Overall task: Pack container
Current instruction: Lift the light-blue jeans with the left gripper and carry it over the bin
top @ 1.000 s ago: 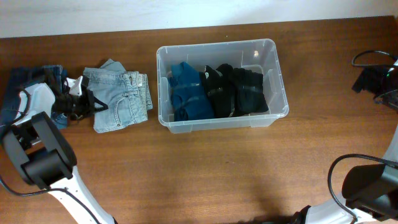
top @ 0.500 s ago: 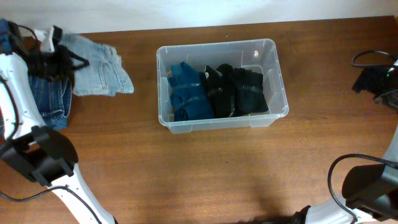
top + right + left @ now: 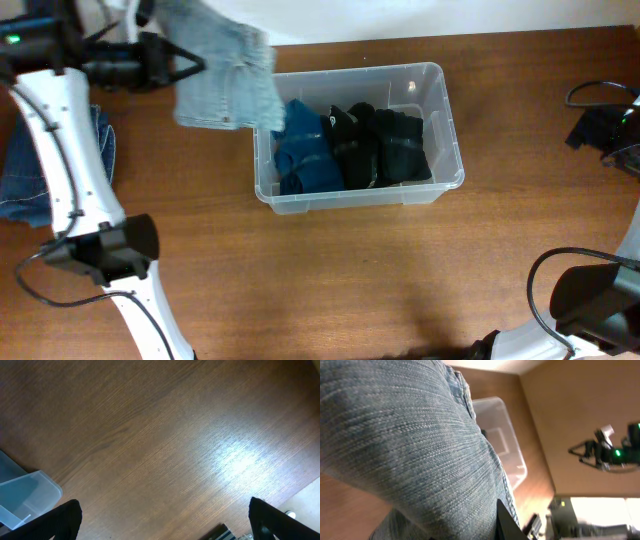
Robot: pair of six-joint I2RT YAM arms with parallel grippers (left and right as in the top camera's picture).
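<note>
Overhead: left gripper [image 3: 172, 62] pinched on pale jeans [image 3: 225, 75]; right gripper [image 3: 164, 510] wide, empty.

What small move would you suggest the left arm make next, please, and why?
Probably shift right: the left end effector holds the jeans aloft, overlapping only the left rim of the container, not yet over its opening.

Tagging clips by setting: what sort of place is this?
Likely a robot test bench rather than a home: a bare wooden table, a clear container of folded clothes, and loose cables at one edge.
</note>
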